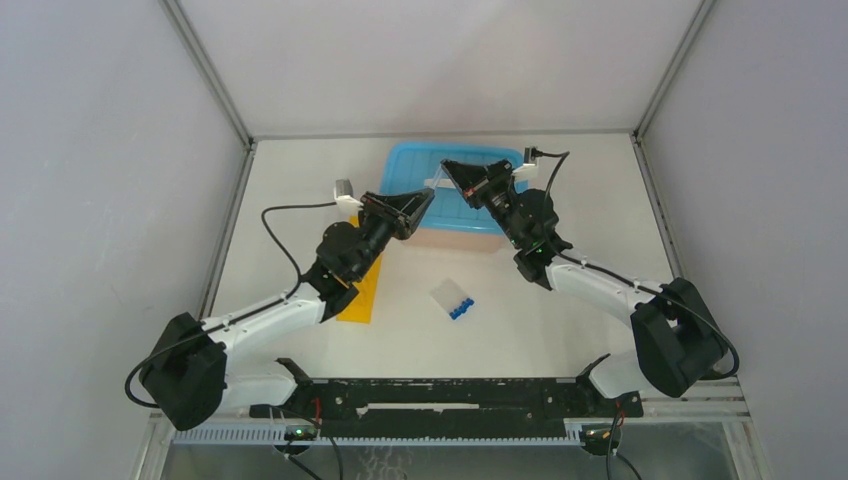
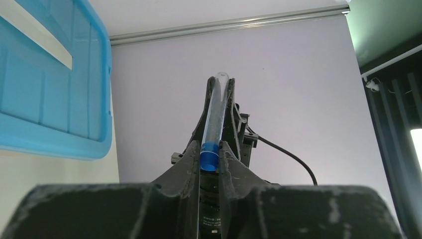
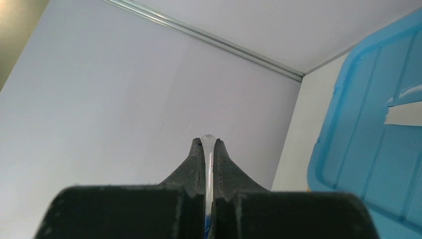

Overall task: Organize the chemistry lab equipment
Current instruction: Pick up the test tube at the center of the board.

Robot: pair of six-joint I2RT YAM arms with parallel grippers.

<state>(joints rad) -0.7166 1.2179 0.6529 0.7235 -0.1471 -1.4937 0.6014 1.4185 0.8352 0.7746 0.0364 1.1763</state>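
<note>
**One tube aloft, two arms nose to nose**

Both arms reach toward the far edge of the counter, at the near-left rim of the blue bin [image 1: 470, 212], and each pair of jaws is closed on the same tube. The left jaws grip the clear blue-capped tube [image 2: 215, 119] lying lengthwise between them. Its cap is toward the wrist and its rounded end reaches far past the tips, to the right jaws. The right jaws pinch the other end of the same tube; only its clear end and a sliver of blue low down show.

The chief danger, as I judge it, is the arms themselves. The left arm [image 1: 350, 245] and the right arm [image 1: 530, 235] point their tips at each other, near though apart. A careless swing by either could knock the tube loose or bump wrist on wrist.

Next, the grip. A smooth round tube held along its length (rather than across) can slide forward if tilted tip-down. It would then roll on the counter or drop into the bin.

Then the destination. The yellow rack [image 1: 362, 292] lies toward the left edge, partly under the left arm, and its holes do not show from above. A tube brought in at a slant could catch a hole's rim and shove the rack. The small clear tray [image 1: 445, 293] with spare tubes [image 1: 461, 308] sits near the counter's middle, where a low sweep might scatter it.
</note>
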